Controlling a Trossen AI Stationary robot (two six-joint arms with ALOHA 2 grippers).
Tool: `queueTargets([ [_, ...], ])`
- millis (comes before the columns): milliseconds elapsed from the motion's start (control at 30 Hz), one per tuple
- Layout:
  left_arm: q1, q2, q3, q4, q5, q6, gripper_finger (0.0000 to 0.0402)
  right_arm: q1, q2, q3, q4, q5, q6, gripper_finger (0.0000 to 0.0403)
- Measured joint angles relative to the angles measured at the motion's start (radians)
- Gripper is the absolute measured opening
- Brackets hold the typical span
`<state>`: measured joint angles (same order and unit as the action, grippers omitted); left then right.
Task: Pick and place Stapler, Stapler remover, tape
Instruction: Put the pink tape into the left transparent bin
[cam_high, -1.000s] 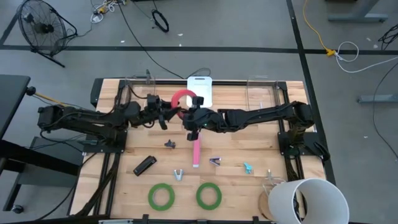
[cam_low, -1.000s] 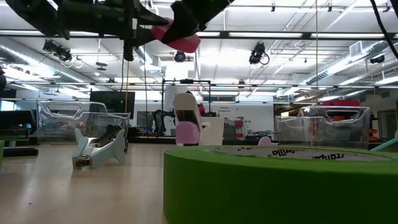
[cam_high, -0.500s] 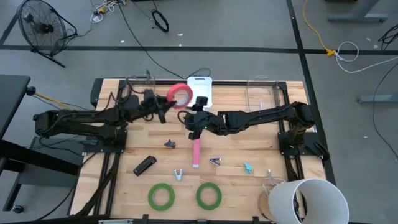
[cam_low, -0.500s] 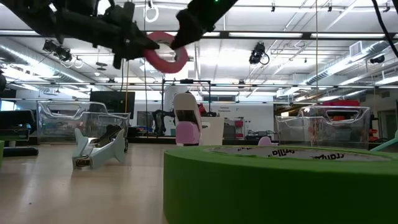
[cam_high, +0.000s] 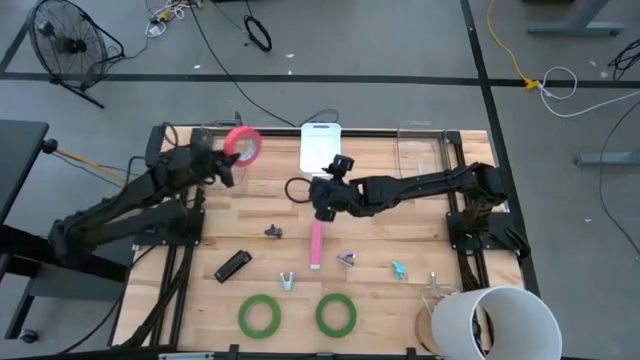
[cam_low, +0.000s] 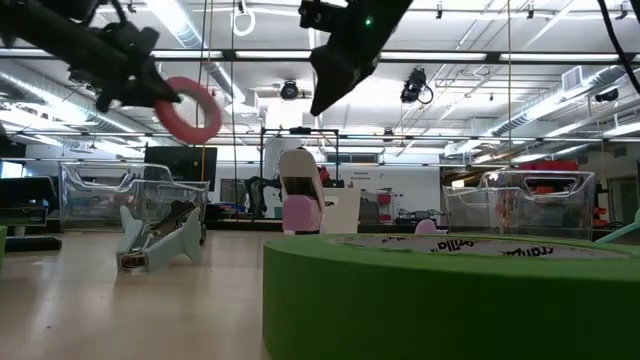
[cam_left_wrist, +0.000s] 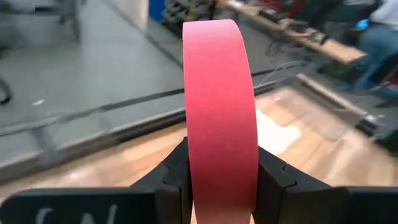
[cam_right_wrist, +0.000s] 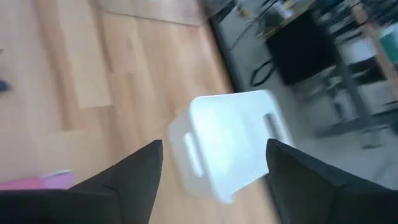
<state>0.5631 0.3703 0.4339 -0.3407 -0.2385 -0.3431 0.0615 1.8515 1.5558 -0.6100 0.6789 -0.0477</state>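
Observation:
My left gripper (cam_high: 230, 153) is shut on the red-pink tape (cam_high: 243, 143) above the table's far left part; in the low view the tape (cam_low: 192, 109) hangs high in the air. My right gripper (cam_high: 322, 197) stands open over the middle of the table, nothing between its fingers (cam_right_wrist: 124, 180), with the white bin (cam_right_wrist: 230, 140) ahead of it. Two green tapes (cam_high: 259, 316) (cam_high: 336, 314) lie flat near the front edge. A pink stapler (cam_high: 316, 245) and a black stapler (cam_high: 232, 266) lie on the wood, with small staple removers (cam_high: 287, 281) (cam_high: 346, 260) around them. My left gripper pinches the red-pink tape's ring wall (cam_left_wrist: 219, 186) between its two fingers (cam_left_wrist: 177, 180), one on each flat side face. The ring stands on edge beyond the fingertips, its outer band toward the wrist camera. It is lifted clear of the table.
A white bin (cam_high: 321, 146) sits at the far middle, with clear boxes at the far left (cam_high: 215, 135) and far right (cam_high: 420, 150). A white bucket (cam_high: 495, 322) stands at the near right corner. A thin dark cable loops by my right gripper.
My right gripper has let go of the red-pink tape, which both grippers held near the far middle. My left gripper has carried the tape, still lifted, toward the table's left edge. My right gripper has stayed over the middle.

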Motion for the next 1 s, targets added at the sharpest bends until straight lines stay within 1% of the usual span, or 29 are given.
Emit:
queueTargets([
  [100,0.070,-0.087,0.000,-0.122,-0.029,-0.009,0.0108,0.001,0.000,0.000,-0.001,-0.081,0.034,0.0271],
  [200,0.134,-0.145,0.000,-0.173,-0.044,-0.004,0.0108,0.002,0.000,0.000,0.007,-0.141,0.048,0.0264],
  [267,0.175,-0.160,0.000,-0.186,-0.045,0.011,0.0108,0.005,0.000,0.000,0.007,-0.156,0.048,0.0261],
  [367,0.233,-0.157,0.000,-0.190,-0.049,-0.009,0.0108,0.013,0.000,0.000,0.009,-0.142,0.042,0.0257],
  [467,0.279,-0.122,0.001,-0.209,0.028,-0.035,0.0108,0.019,0.000,0.000,0.021,-0.128,0.024,0.0254],
  [533,0.313,-0.086,0.001,-0.242,0.014,-0.039,0.0108,0.022,0.000,0.000,0.022,-0.112,0.014,0.0251],
  [600,0.351,-0.054,0.001,-0.216,0.006,-0.027,0.0108,0.023,0.001,0.000,0.015,-0.113,0.013,0.0250],
  [633,0.371,-0.040,0.001,-0.205,0.029,-0.011,0.0108,0.024,0.001,0.000,0.010,-0.114,0.013,0.0249],
  [733,0.436,-0.003,0.001,-0.170,0.145,0.033,0.0108,0.024,0.001,0.000,-0.015,-0.115,0.014,0.0247],
  [900,0.556,0.051,0.001,-0.155,0.222,0.044,0.0108,0.024,0.002,0.001,-0.055,-0.116,0.030,0.0247],
  [967,0.607,0.086,0.001,-0.136,0.289,0.063,0.0108,0.024,0.002,0.001,-0.060,-0.118,0.036,0.0247],
  [1000,0.633,0.107,0.001,-0.117,0.339,0.067,0.0108,0.024,0.002,0.001,-0.060,-0.120,0.037,0.0247],
])
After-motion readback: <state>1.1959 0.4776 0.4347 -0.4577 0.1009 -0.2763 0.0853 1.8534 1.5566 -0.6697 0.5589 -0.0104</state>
